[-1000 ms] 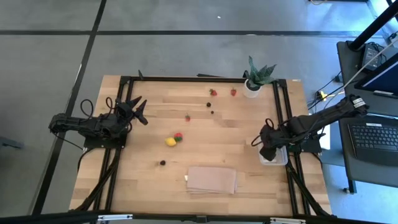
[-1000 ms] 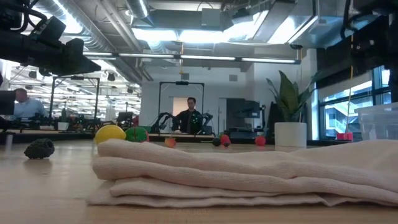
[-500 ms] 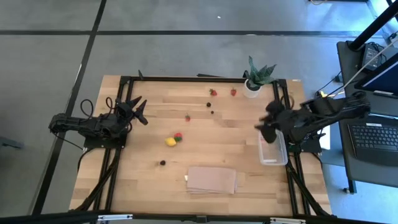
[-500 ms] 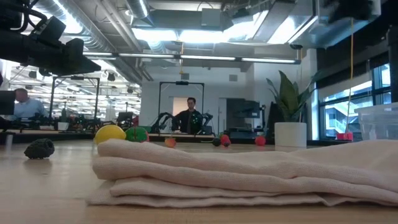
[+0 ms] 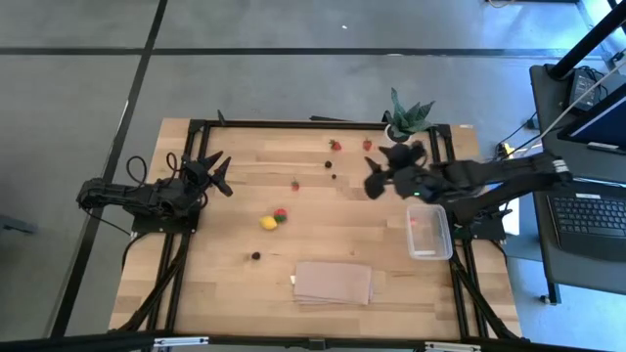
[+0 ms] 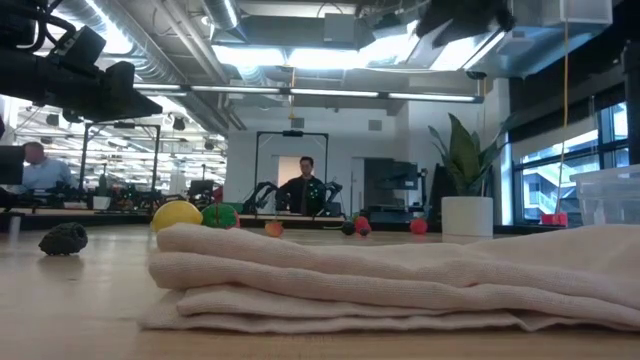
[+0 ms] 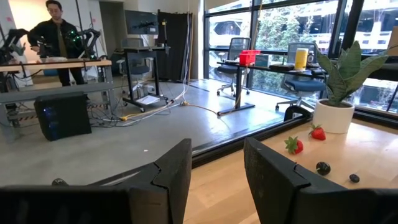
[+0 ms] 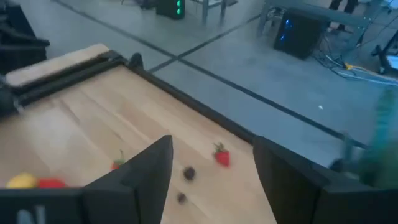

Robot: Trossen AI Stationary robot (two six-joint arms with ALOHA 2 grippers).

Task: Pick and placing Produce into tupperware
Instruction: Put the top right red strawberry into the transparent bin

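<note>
I get high view straight down over whole table [image 5: 225,293]. Low view sits at tabletop height, close behind folded cloth [image 6: 400,280], facing room. Both wrist views look forward past own fingers; both share far-edge strawberry [image 7: 294,145] [image 8: 221,155].

Right arm stretched inward over table's far part, right gripper [image 5: 377,174] raised, fingers apart; left arm at left edge, left gripper [image 5: 217,170] fingers apart.
</note>
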